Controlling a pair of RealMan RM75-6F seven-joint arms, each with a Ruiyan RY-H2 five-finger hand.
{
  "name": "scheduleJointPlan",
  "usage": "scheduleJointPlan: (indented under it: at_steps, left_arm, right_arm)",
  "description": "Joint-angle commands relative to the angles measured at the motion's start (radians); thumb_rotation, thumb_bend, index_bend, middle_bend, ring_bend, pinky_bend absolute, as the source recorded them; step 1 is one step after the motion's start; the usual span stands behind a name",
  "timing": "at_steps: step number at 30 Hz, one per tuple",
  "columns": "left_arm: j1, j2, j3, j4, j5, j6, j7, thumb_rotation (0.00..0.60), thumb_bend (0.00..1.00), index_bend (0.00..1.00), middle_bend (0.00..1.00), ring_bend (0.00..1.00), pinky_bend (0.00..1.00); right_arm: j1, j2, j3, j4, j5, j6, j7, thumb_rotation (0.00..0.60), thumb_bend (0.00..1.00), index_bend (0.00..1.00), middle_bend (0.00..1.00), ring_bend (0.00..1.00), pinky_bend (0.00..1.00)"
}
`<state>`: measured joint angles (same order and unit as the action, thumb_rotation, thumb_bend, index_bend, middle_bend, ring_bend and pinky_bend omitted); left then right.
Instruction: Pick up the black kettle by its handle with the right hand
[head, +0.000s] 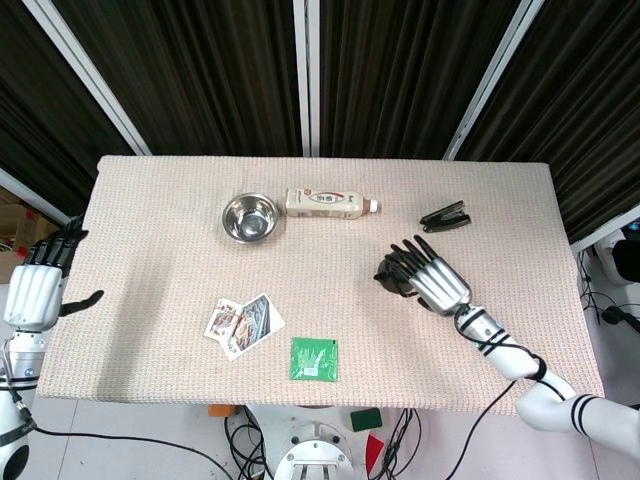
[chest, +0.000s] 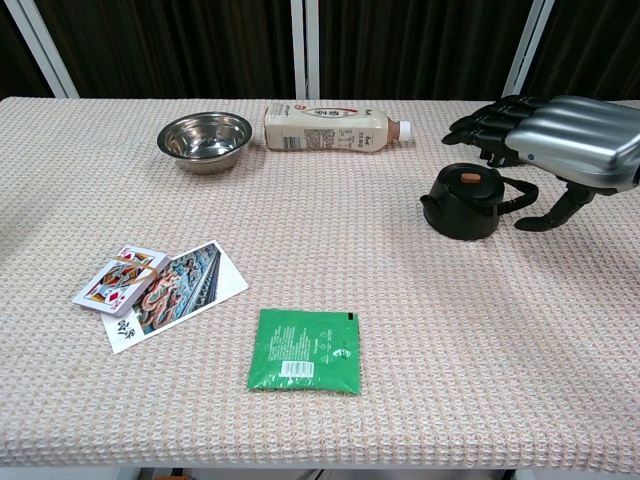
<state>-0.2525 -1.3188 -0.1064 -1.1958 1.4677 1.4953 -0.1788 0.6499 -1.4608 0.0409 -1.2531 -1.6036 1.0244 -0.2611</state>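
The right hand (chest: 560, 145) was spread open above the black kettle (chest: 463, 203), fingers apart over its handle (chest: 512, 194), holding nothing.

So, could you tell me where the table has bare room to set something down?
A bare patch lies mid-table, bordered by the steel bowl, the playing cards, the green packet and the black kettle. The near right corner is bare too. It is crowded around the kettle, where the right hand hovers.
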Motion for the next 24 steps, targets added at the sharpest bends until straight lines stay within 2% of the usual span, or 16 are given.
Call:
scheduleJointPlan:
  at_steps: [1, 9, 24]
  left_arm:
    - [0.002, 0.002, -0.001, 0.0, 0.001, 0.001, 0.0, 0.584, 0.02, 0.13, 0.15, 0.12, 0.19]
    - [0.01, 0.007, 0.001, -0.001, 0.001, -0.007, -0.011, 0.582, 0.02, 0.13, 0.15, 0.12, 0.19]
    - [0.009, 0.012, -0.003, 0.002, -0.001, -0.027, -0.023, 0.584, 0.02, 0.13, 0.15, 0.12, 0.19]
  right_arm:
    - [0.014, -0.016, 0.01, 0.012, 0.008, -0.011, -0.002, 0.6, 0.18, 0.0, 0.0, 0.0, 0.0]
    - [0.046, -0.027, 0.038, 0.023, 0.013, -0.005, 0.014, 0.6, 0.2, 0.0, 0.0, 0.0, 0.0]
    - [0.143, -0.023, 0.116, 0.024, 0.11, -0.114, 0.013, 0.6, 0.2, 0.0, 0.0, 0.0, 0.0]
